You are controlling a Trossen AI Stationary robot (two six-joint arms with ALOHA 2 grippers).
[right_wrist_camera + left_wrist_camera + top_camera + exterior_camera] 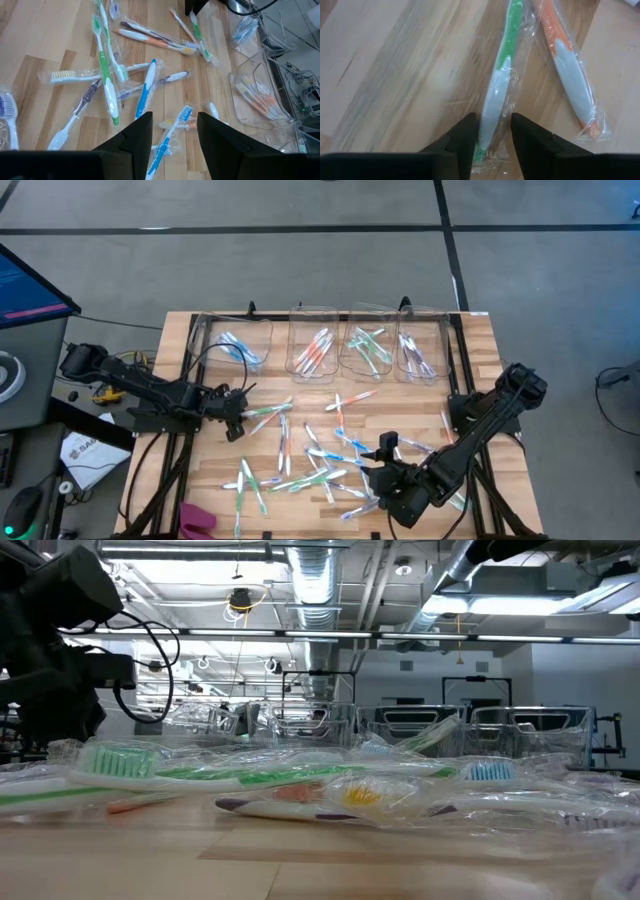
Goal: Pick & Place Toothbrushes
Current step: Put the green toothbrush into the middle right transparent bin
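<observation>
The left claw (492, 137) is straddling a wrapped green toothbrush (496, 95) on the worktop (395, 75) (jaws apart, not gripping); the right claw (175, 127) is hovering open.

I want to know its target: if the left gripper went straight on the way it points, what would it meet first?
Probably the wrapped green toothbrush: its handle already lies between the left gripper fingers, on the wooden table.

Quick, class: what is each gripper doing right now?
Left gripper: closing around a green toothbrush, grip not yet sure.
Right gripper: open, holding nothing.
</observation>
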